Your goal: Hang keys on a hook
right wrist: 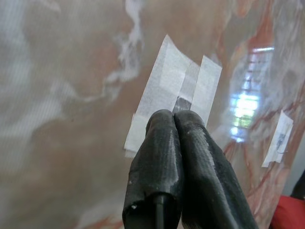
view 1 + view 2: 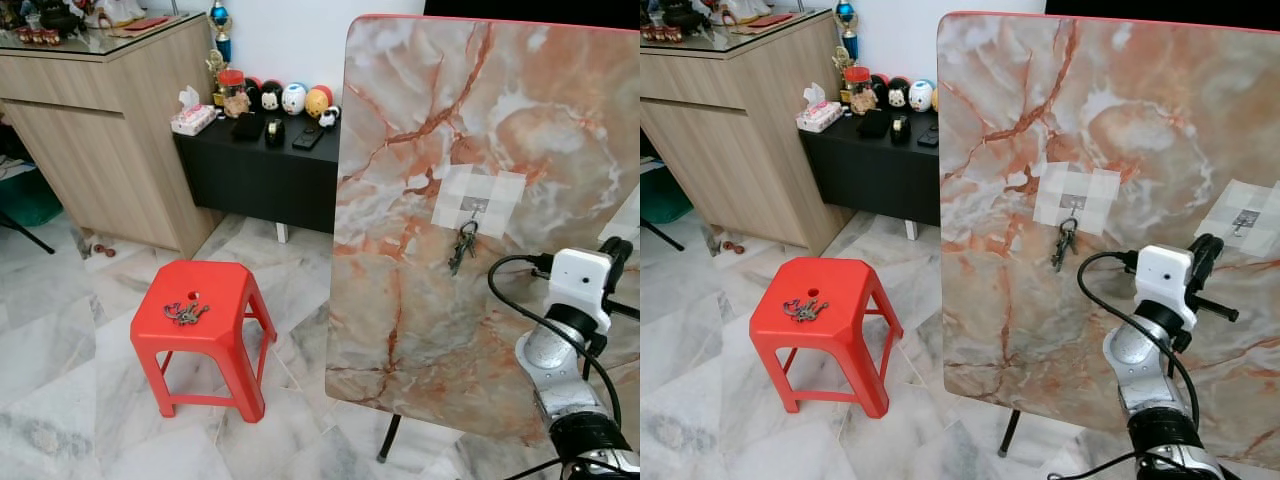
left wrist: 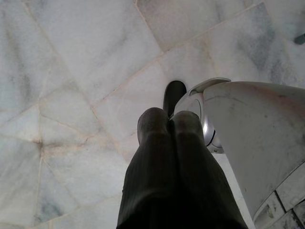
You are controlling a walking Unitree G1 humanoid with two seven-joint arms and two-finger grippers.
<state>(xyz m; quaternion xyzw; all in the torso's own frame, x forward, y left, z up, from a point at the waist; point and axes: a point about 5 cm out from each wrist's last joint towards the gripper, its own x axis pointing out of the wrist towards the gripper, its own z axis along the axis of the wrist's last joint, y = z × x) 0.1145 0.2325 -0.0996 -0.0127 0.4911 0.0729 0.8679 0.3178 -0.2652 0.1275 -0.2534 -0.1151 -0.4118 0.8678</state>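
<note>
so the big thing here is the marble board (image 2: 480, 220) propped upright, and i'll place everything off that. well off to the board's left sits a red stool (image 2: 200, 310) with a bunch of keys (image 2: 186, 313) lying on its seat, not picked up yet. on the board itself there's a taped hook (image 2: 476, 206) with another set of keys (image 2: 463, 245) already hanging from it, and a second taped hook (image 2: 1244, 219) further right that looks free. the right gripper (image 1: 174, 117) is up close to the board with its fingers pressed together, holding nothing. the left gripper (image 3: 169, 121) hangs over the floor, fingers also closed, empty. my guess: one set's done, next it needs to turn to the stool and grab the other bunch.
</note>
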